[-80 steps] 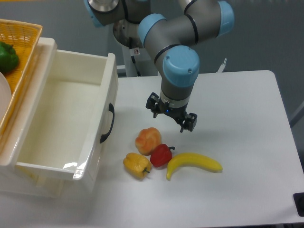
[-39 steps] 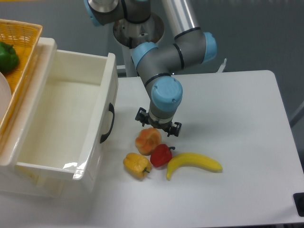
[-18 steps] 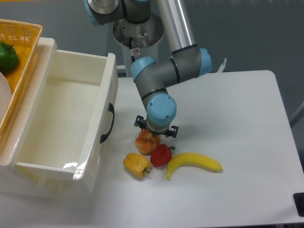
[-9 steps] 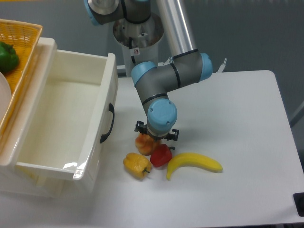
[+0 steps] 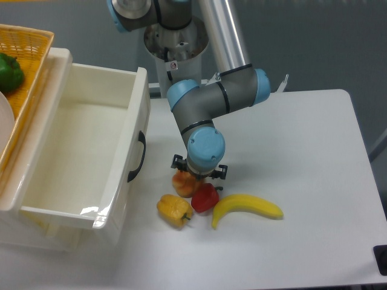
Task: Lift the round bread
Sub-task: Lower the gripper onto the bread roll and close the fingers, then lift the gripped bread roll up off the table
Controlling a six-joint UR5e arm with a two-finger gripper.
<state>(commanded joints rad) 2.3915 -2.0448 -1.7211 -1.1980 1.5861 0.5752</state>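
Starting at the near edge of the table (image 5: 314,241), the yellow bell pepper (image 5: 174,209) lies closest to the camera, with the banana (image 5: 247,208) to its right, its long axis running roughly parallel to that edge. Just behind them sits the red bell pepper (image 5: 204,197), touching the round bread (image 5: 183,183) on the bread's right side. The bread lies left of the table's middle, near the white drawer (image 5: 91,163) that stands open along the left edge.

The pincer (image 5: 198,178) is directly over the bread, low enough that the wrist hides its far part; the bun's left and near lobes show. So the bread lies straight beneath and slightly to the left of the pincer, with no long axis to align to. Whether the fingers are spread around it or already pressing on it, I cannot tell.

Likely obstacle: the red pepper crowds the right side and could be nudged or caught. Farther back, at the far left corner, a wicker basket (image 5: 30,72) holds a green pepper (image 5: 9,72).
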